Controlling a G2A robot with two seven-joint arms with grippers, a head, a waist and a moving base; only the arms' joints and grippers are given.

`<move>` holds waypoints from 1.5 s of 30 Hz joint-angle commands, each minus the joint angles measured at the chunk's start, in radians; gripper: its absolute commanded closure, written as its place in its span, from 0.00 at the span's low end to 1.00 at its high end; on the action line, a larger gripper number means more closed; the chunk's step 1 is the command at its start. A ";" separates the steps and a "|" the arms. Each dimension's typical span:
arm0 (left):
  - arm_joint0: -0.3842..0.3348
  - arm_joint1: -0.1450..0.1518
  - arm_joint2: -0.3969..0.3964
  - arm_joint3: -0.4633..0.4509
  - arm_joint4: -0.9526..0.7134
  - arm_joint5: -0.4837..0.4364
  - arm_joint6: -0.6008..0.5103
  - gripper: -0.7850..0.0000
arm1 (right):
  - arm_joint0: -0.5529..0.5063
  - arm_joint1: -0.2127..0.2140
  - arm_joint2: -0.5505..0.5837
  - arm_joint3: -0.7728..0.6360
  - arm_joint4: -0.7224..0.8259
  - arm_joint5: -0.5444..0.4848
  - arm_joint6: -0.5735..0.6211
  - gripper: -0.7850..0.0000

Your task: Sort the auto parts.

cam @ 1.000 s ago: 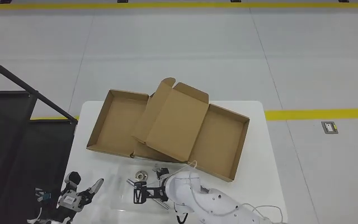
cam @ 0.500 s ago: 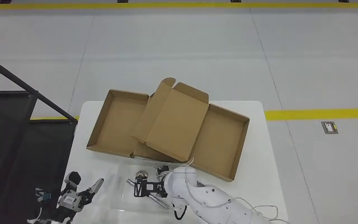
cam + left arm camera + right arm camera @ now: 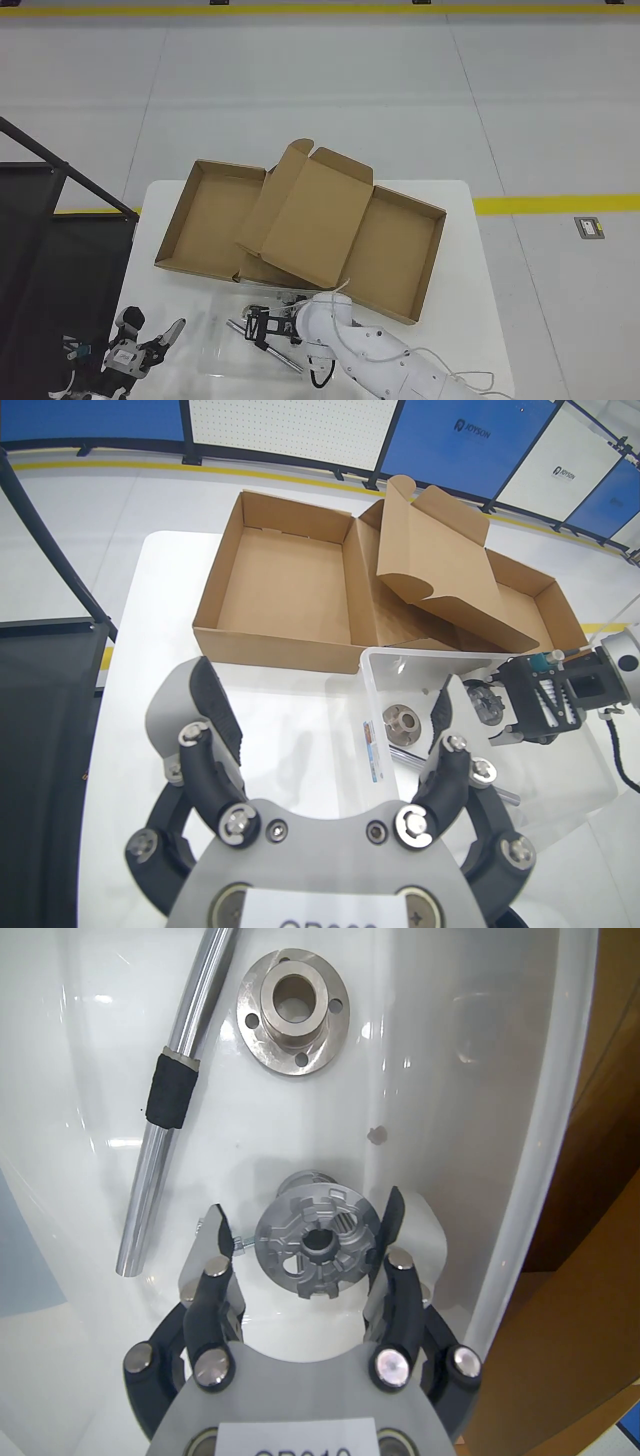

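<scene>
A clear plastic bin [image 3: 550, 1128] holds three metal parts: a flanged ring [image 3: 292, 1025], a steel rod [image 3: 170, 1093] with a black taped band, and a grey cast hub [image 3: 316, 1248]. My right gripper [image 3: 306, 1230] is down inside the bin, open, with one finger on each side of the hub. In the left wrist view the right gripper [image 3: 496, 709] sits over the hub [image 3: 482, 700], beside the ring [image 3: 401, 722]. My left gripper [image 3: 330, 710] hovers open and holds nothing, over the table near the bin's rim [image 3: 367, 670]. In the top view the left gripper [image 3: 150, 340] is at the front left.
An open cardboard box [image 3: 210, 215] lies behind the bin, with a raised lid flap [image 3: 310, 215] and a second tray section [image 3: 400, 250] to the right. A black frame [image 3: 60, 180] stands off the table's left edge.
My right gripper has moved a little farther from the robot inside the bin, toward the cardboard box, and now straddles the hub. The left arm has not moved.
</scene>
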 commanded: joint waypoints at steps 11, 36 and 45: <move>0.000 0.000 0.000 0.000 0.000 0.000 0.000 0.00 | -0.179 0.077 0.112 -0.342 -0.131 -0.035 -0.065 1.00; 0.000 0.000 0.000 0.000 0.000 0.000 0.000 0.00 | -0.754 0.253 0.637 -0.953 -0.318 -0.118 -0.407 1.00; 0.000 0.000 0.000 0.000 0.000 0.000 0.000 0.00 | -0.605 0.228 0.717 -0.770 -0.058 0.143 -0.393 1.00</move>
